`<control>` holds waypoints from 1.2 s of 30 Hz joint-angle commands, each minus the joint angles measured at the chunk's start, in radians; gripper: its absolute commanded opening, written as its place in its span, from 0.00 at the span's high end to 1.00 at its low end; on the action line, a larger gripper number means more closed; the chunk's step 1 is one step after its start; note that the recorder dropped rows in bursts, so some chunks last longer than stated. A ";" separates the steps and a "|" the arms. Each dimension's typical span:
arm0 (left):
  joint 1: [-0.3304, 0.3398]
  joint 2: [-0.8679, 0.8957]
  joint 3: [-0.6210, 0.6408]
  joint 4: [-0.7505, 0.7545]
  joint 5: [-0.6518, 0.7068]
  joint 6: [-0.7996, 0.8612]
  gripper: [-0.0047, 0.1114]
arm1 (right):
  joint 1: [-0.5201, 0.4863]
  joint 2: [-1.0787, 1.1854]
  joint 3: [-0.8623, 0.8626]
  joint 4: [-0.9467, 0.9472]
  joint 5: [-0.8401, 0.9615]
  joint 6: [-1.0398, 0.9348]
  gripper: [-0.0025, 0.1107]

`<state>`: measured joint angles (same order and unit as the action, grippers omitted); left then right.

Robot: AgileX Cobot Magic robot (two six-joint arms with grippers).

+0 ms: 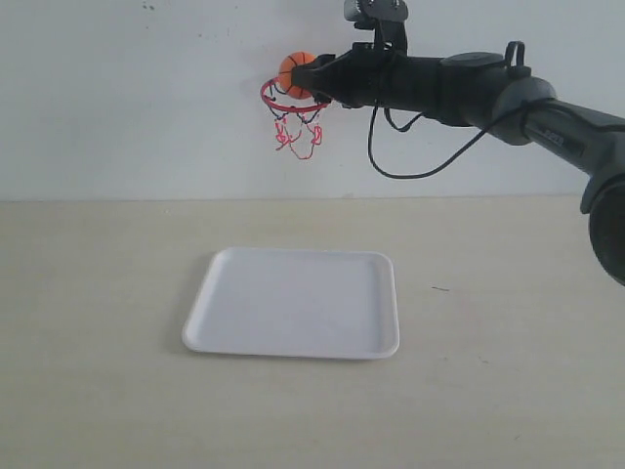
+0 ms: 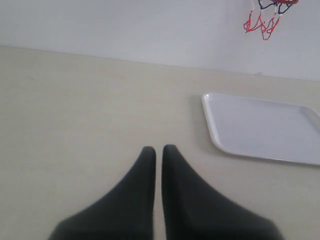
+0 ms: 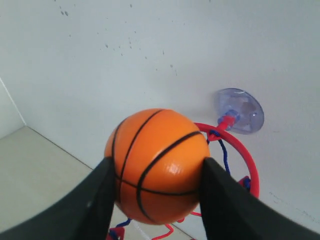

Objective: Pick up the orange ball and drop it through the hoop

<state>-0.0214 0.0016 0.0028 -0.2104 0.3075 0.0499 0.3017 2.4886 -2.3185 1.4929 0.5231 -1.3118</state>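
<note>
The orange ball (image 1: pixel 295 72) with black seams is held just above the red ring of the hoop (image 1: pixel 290 102) on the back wall. My right gripper (image 1: pixel 304 76) is shut on the ball, its two black fingers pressing the ball's sides. In the right wrist view the ball (image 3: pixel 157 165) fills the middle between the fingers, with the gripper (image 3: pixel 157 170) over the hoop's ring (image 3: pixel 247 160) and clear suction cup (image 3: pixel 240 111). My left gripper (image 2: pixel 158 149) hovers low over the table, shut and empty; the hoop's net (image 2: pixel 265 17) shows far off.
A white tray (image 1: pixel 293 303) lies on the beige table below the hoop; in the left wrist view the tray (image 2: pixel 260 127) is ahead of the left gripper. The right arm's black cable (image 1: pixel 391 156) hangs in a loop by the wall.
</note>
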 commanded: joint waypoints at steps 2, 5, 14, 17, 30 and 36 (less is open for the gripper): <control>0.001 -0.002 -0.003 -0.002 -0.009 -0.004 0.92 | -0.001 -0.024 -0.007 -0.021 -0.002 0.003 0.96; 0.001 -0.002 -0.003 -0.002 -0.009 -0.004 0.92 | -0.001 -0.024 -0.007 -0.026 -0.004 0.003 0.90; 0.001 -0.002 -0.003 -0.002 -0.009 -0.004 0.92 | -0.005 -0.025 -0.007 -0.041 -0.020 0.139 0.72; 0.001 -0.002 -0.003 -0.002 -0.009 -0.004 0.92 | -0.005 -0.027 -0.007 -0.066 -0.029 0.158 0.94; 0.001 -0.002 -0.003 -0.002 -0.009 -0.004 0.92 | -0.197 -0.184 -0.007 -0.646 0.430 0.559 0.98; 0.001 -0.002 -0.003 -0.002 -0.009 -0.004 0.92 | -0.330 -0.207 0.021 -0.688 0.698 0.950 0.98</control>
<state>-0.0214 0.0016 0.0028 -0.2104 0.3075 0.0499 -0.0017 2.3160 -2.3189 0.8289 1.1929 -0.5111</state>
